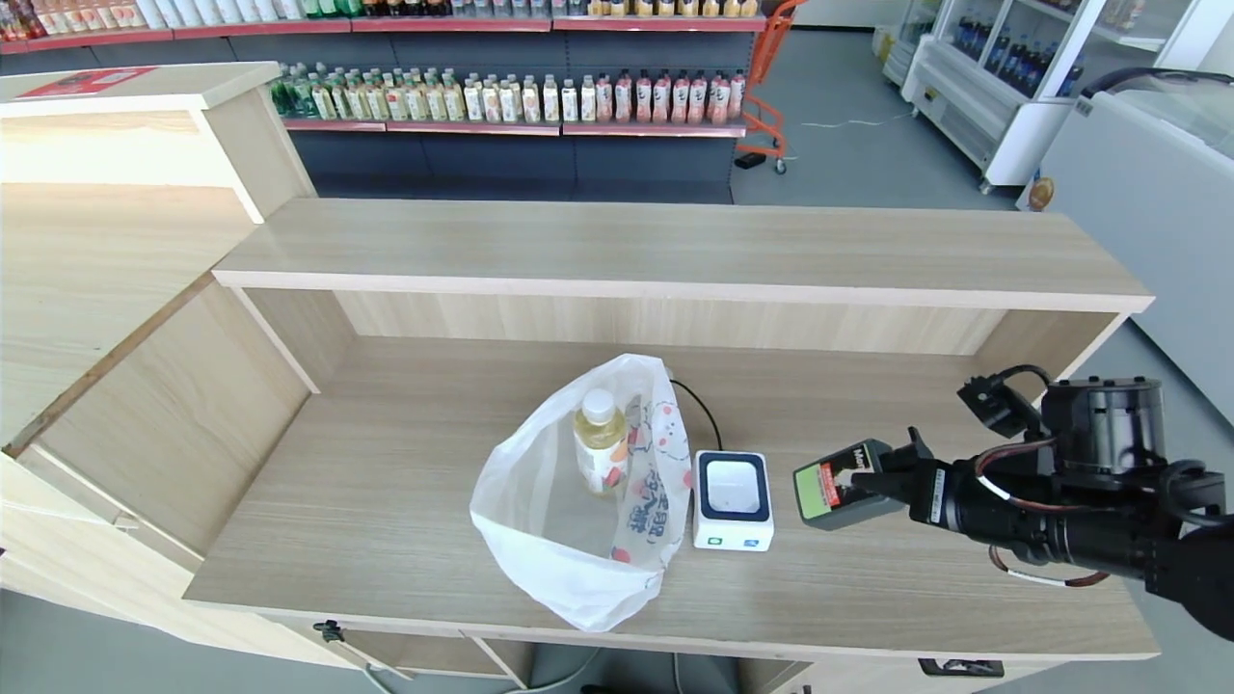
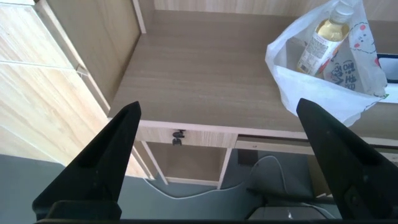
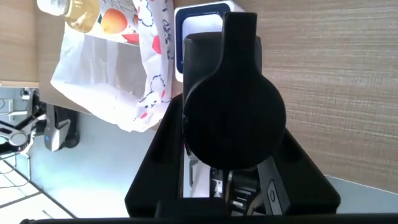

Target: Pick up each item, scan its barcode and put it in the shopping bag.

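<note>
While the right gripper [image 1: 868,482] is clamped on a small dark box [image 1: 834,485], it holds it in the air over the right part of the wooden counter [image 1: 386,482], near the scanner [image 1: 733,499] but apart from it. A green and red label on the box faces the head camera. The scanner is a white block with a dark-framed window on top, and it lies flat on the counter with a black cable [image 1: 699,405] running off behind it toward the back wall. Just to its left, touching or nearly touching it, stands the bag [image 1: 549,520], white plastic with printed pictures, its mouth wide open. Inside it a bottle [image 1: 600,441] of yellowish drink with a white cap stands upright against the bag's far side. The left gripper [image 2: 217,112] hangs off the counter's near edge, well to the left of the bag, with its two dark fingers [image 2: 99,174] spread wide and nothing between them. Beyond the counter's raised back ledge, store shelves [image 1: 501,96] carry rows of bottles, and white freezers [image 1: 1003,87] stand on the right.
</note>
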